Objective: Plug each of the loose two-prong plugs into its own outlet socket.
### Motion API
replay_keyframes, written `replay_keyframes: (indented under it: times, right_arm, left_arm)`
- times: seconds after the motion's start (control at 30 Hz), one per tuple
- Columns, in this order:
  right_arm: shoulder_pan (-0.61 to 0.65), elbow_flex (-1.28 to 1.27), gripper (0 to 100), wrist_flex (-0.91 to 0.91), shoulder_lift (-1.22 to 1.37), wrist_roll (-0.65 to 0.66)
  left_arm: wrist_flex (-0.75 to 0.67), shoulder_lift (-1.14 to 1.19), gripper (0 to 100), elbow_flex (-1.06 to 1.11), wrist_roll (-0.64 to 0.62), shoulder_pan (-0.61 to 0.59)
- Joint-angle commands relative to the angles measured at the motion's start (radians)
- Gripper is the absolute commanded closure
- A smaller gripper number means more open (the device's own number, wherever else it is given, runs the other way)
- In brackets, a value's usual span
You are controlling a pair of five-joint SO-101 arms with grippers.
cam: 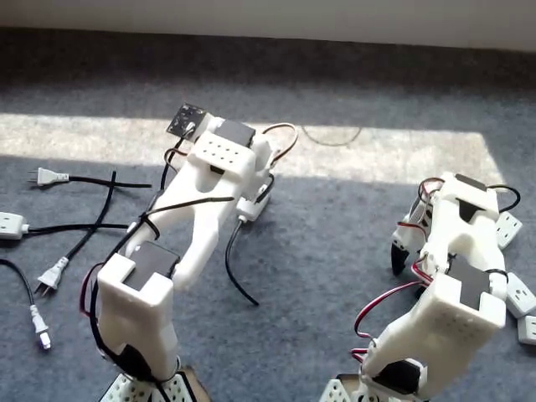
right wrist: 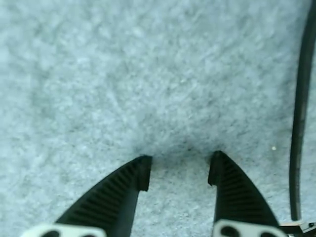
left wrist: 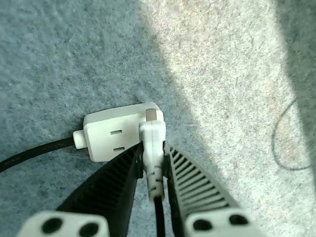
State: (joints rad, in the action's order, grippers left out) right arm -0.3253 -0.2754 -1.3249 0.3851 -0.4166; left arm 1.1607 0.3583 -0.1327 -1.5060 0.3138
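- The right gripper [right wrist: 180, 165] hangs low over bare grey carpet [right wrist: 123, 74], well to the right of the socket block [left wrist: 111, 136]. Its fingers are spread wide and hold nothing. A black cord [right wrist: 301, 98] runs just beside it.
- Three white sockets [cam: 519, 293] lie by that arm, farther right of the block.
- Three loose plugs [cam: 52, 276] on black cords lie well left of the block, near another socket [cam: 8, 224].
- The left gripper [left wrist: 153, 148] has its fingers clamped tight on a white plug [left wrist: 152, 133]. The plug's tip touches one end of the block, and the two slots in the block's face are empty.
- Beyond the block, a sunlit strip [cam: 377, 155] crosses the carpet.
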Motion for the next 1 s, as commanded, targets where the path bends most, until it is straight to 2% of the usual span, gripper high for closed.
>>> replay_keyframes:
  times: [0.0, 0.4, 0.6, 0.77, 0.97]
  right_arm:
    - [0.015, -0.005, 80.0, 0.028, -0.007, -0.014]
    - [0.015, -0.004, 80.0, 0.028, -0.007, -0.014]
    - [0.015, -0.004, 80.0, 0.028, -0.007, -0.014]
    - [0.015, -0.004, 80.0, 0.028, -0.007, -0.014]
    - [0.015, -0.004, 80.0, 0.028, -0.005, -0.014]
  left_arm:
    - [0.011, -0.053, 99, -0.039, -0.006, 0.015]
    - [0.097, -0.28, 99, -0.039, -0.006, 0.022]
    - [0.097, -0.165, 99, -0.047, -0.006, 0.022]
    - [0.006, -0.018, 99, -0.048, -0.006, 0.039]
    - [0.003, -0.025, 99, -0.044, -0.006, 0.082]
